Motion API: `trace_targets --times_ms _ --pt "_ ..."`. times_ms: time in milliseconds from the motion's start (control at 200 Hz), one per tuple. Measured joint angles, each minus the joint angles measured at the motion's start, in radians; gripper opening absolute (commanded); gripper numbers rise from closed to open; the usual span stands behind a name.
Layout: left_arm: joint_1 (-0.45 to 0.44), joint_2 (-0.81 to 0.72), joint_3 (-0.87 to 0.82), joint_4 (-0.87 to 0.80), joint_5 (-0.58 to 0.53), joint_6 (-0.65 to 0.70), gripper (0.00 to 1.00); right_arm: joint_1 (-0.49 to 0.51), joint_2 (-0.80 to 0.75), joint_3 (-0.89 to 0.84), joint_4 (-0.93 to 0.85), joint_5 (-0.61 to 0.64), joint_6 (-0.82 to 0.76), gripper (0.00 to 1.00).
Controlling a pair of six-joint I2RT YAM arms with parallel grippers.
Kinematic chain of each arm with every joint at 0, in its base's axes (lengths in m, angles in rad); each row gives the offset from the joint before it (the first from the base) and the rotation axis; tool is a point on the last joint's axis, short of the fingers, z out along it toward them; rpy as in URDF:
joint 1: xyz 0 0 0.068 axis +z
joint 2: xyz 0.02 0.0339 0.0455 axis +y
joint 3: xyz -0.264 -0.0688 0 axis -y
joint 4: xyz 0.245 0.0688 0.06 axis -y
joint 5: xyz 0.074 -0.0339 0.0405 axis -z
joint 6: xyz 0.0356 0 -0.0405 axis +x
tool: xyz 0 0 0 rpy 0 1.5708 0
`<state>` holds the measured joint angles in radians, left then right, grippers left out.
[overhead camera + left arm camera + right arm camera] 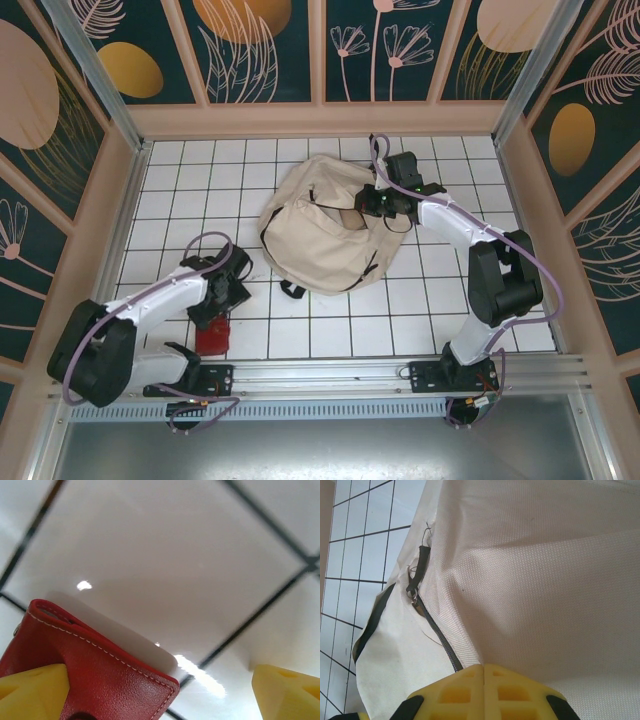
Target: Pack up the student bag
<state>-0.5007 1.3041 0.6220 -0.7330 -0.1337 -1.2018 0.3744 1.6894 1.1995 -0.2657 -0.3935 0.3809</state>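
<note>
The flat red stitched leather pouch [100,680] runs off the bottom edge in the left wrist view, and a yellow finger [30,690] covers one corner. From up top the left end effector [220,302] hides a chunk of it. The black zipper [437,640] on the big beige fabric backpack [545,580] vanishes behind the right end effector [484,680].

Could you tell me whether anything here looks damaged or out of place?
Only small things: loose threads fray beside the zipper pull on the student bag, which lies slumped and creased. The red wallet sits apart, unpacked.
</note>
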Motion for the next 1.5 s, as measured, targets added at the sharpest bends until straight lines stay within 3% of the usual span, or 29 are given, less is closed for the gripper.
trace_targets --times_ms 195,365,721,966,1181,1371,1501 --pt "0.001 0.185 0.216 0.228 0.059 0.111 0.93 0.0 0.0 0.0 0.0 0.0 0.003 0.0" --pt "0.002 0.203 0.321 0.278 0.047 0.189 0.95 0.0 0.0 0.0 0.0 0.001 0.004 0.0" --pt "0.148 0.132 0.153 0.212 0.048 0.341 0.94 0.0 0.0 0.0 0.0 0.0 0.017 0.0" --pt "0.154 0.175 0.127 0.232 0.148 0.43 0.89 0.0 0.0 0.0 0.0 0.001 0.019 0.0" --pt "0.142 0.089 0.041 0.288 0.309 0.444 0.77 0.0 0.0 0.0 0.0 0.003 0.019 0.0" --pt "0.089 0.056 -0.009 0.326 0.391 0.408 0.54 0.0 0.0 0.0 0.0 0.003 0.019 0.0" --pt "0.047 0.057 -0.028 0.362 0.434 0.378 0.45 0.0 0.0 0.0 0.0 0.004 0.019 0.0"
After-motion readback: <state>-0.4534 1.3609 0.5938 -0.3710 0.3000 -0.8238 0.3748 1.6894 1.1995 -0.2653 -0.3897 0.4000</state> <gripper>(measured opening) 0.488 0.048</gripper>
